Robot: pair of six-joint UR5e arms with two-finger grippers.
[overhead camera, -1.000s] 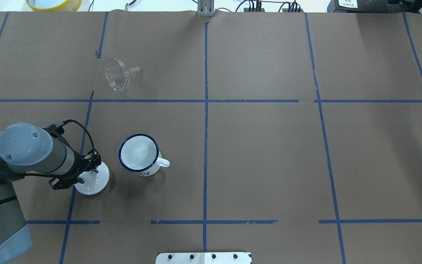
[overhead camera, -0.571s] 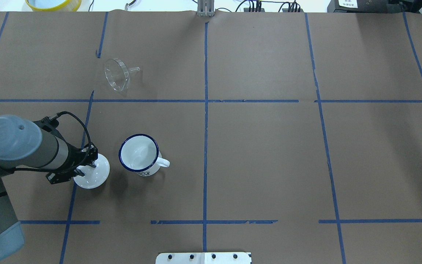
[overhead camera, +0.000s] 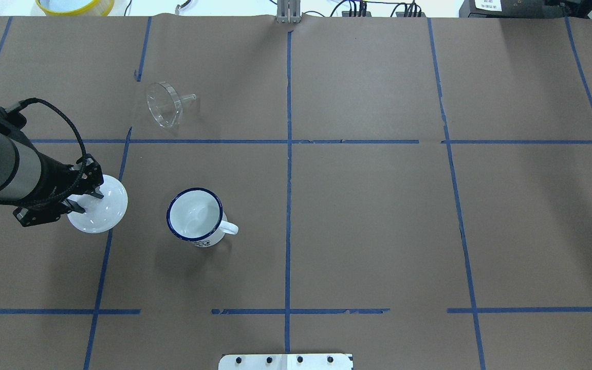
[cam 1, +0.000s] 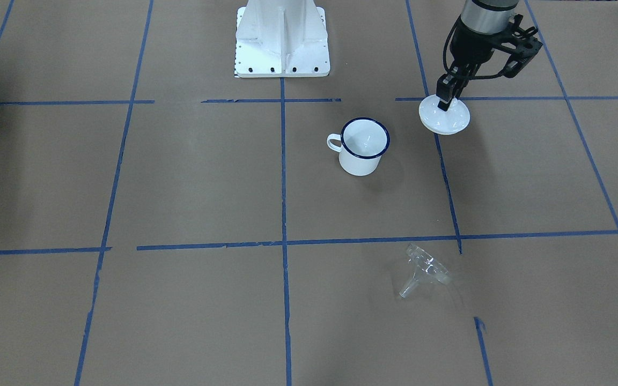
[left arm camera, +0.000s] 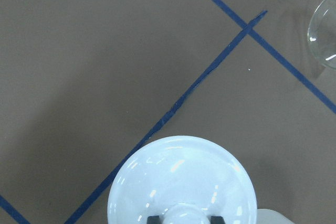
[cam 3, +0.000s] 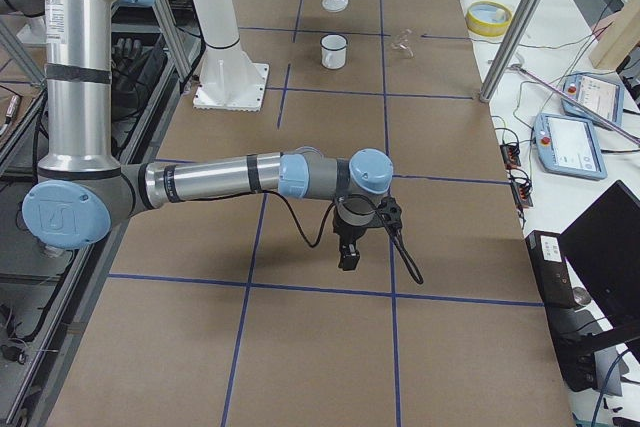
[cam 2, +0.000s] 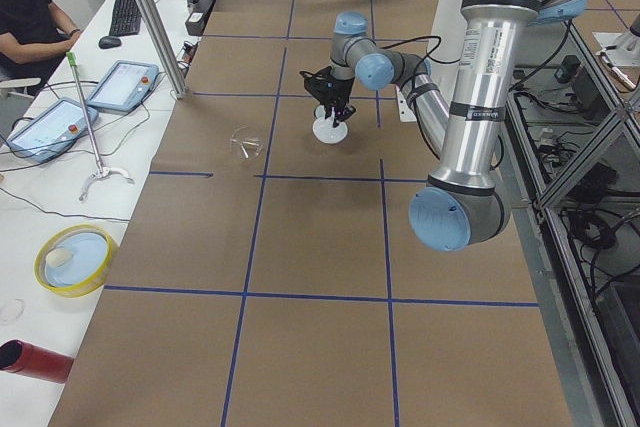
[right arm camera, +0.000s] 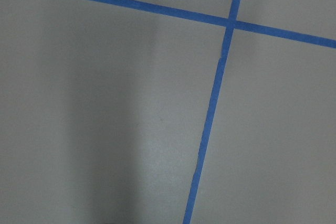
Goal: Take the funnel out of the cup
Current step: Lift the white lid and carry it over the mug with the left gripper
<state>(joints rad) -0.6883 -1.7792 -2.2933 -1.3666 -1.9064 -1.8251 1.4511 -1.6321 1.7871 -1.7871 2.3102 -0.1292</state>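
Beyond the cup, well apart, the clear funnel lies on its side.
We judge it light, stiff, slick: take the rim. Our left gripper pinches the lid by its knob; the right gripper we cannot tell.

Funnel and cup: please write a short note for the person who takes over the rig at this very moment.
Left gripper: jaws shut on the knob of the white lid, off to one side of the cup.
Right gripper: over bare table, far from the things; whether it is open or shut cannot be told.
Funnel: lying on its side on the table, well apart from the cup.
Cup: upright, empty.
Done: the funnel is out of the cup.
Left: probably nothing of the task itself; only the lid is to be put down.
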